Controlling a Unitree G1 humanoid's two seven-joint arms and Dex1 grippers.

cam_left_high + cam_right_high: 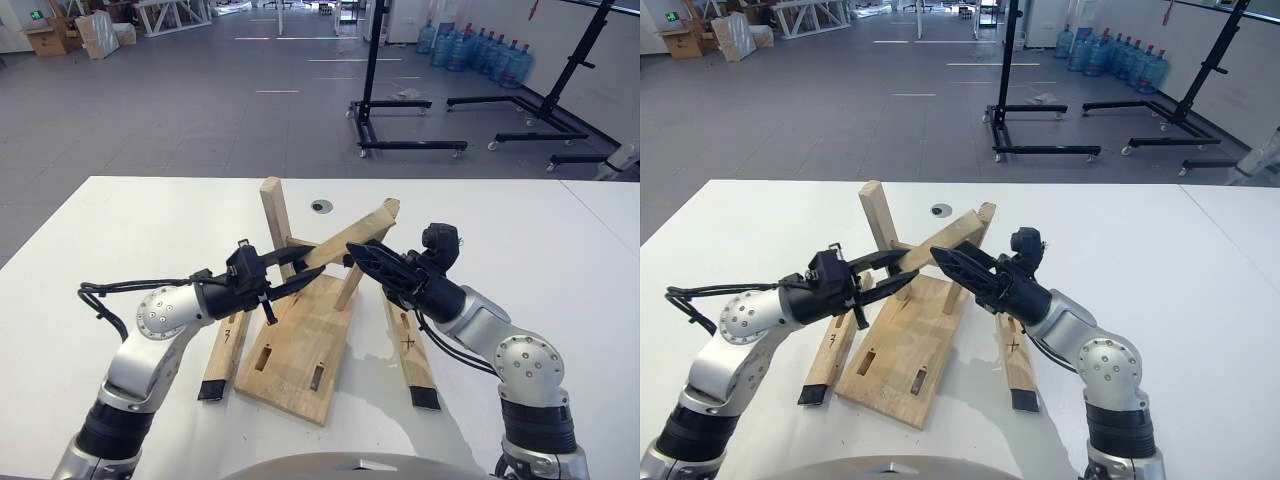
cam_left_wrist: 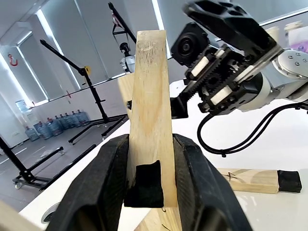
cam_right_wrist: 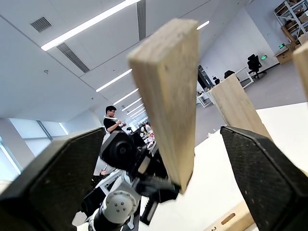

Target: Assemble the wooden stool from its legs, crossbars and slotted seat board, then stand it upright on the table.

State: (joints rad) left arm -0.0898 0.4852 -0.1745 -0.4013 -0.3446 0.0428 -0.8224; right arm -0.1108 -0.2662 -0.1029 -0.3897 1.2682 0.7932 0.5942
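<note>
Left gripper [image 1: 293,270]: centre of the left eye view, just left of middle; its two black fingers [image 2: 101,187] are clenched on the lower end of a slanted pale wooden bar [image 1: 368,223], one pad pressed against each flat side.
Slanted bar: rises from that grip toward the upper right of centre, above the board; a black piece sits on its gripped end between the pads.
Right gripper [image 1: 352,256]: just right of centre, pointing up-left at the same bar; its fingers [image 3: 260,178] are spread wide on either side of the bar, which passes between them with a gap on each side.
Slotted seat board [image 1: 295,350]: pale rectangular wood, lower centre of the frame, slots facing up, below both grippers.
Upright leg [image 1: 274,215]: square pale wooden post above centre, behind the left gripper; its base is hidden.
Lying legs: one black-capped wooden leg [image 1: 225,350] against the board's left edge, another [image 1: 410,345] just beside its right edge.
Table [image 1: 120,230]: white, carries all the parts.
</note>
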